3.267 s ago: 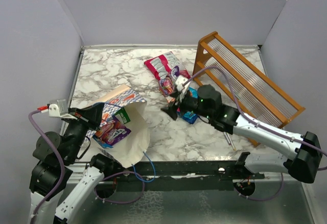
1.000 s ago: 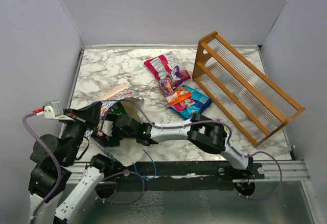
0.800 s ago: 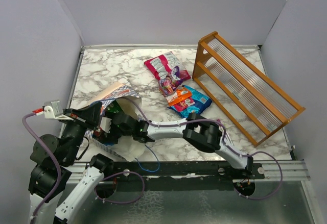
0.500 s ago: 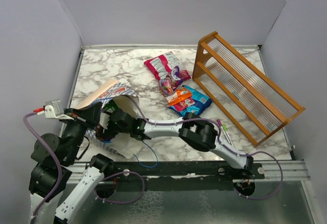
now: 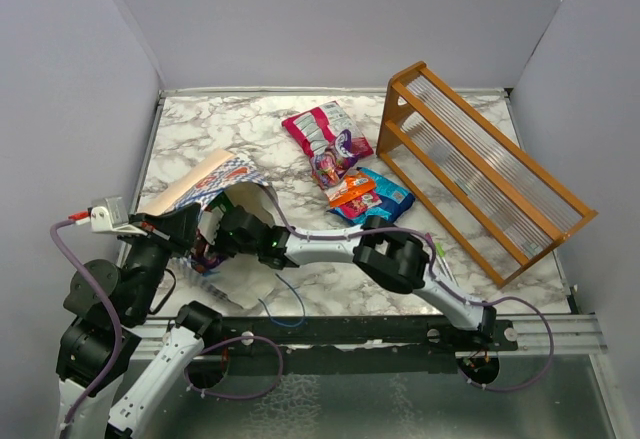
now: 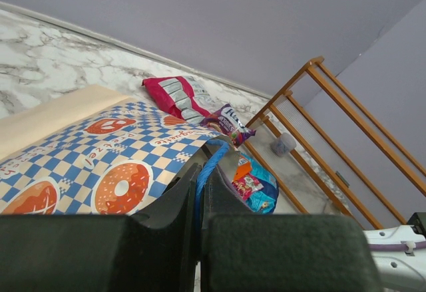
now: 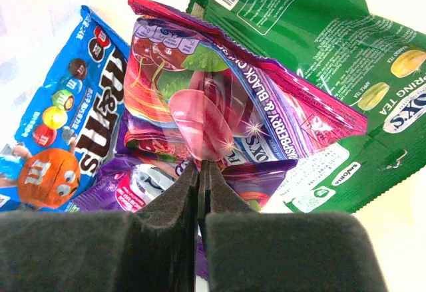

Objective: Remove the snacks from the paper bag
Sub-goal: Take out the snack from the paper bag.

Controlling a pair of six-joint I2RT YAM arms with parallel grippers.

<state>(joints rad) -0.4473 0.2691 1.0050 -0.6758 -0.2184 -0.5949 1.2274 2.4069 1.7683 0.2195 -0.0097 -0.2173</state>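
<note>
We find the paper bag (image 5: 228, 176) lying tilted at the near left of the marble table (image 5: 200, 124), checkered side up and cream mouth turned to the right. The left gripper (image 6: 200, 172) sits at the bag's rim with its fingers pressed together on the bag's blue cord (image 6: 208, 162) handle, which rises from the slit between them. The right gripper (image 7: 200, 167) reaches into the mouth, and its fingers are closed tight on the lower edge of a pink-and-purple fruit packet (image 7: 200, 99). Inside the bag with it we count a blue M&M's packet (image 7: 63, 142) to one side, a green packet (image 7: 313, 46) behind and beside it, and a purple packet (image 7: 143, 189) underneath, all against the cream lining. Out on the table, well apart from the bag, lie a pink-and-white packet (image 5: 315, 127), a small purple pouch (image 5: 335, 162), an orange packet (image 5: 350, 189) and a light-blue packet (image 5: 388, 199), clustered just beside the orange slatted rack (image 5: 490, 164).
</note>
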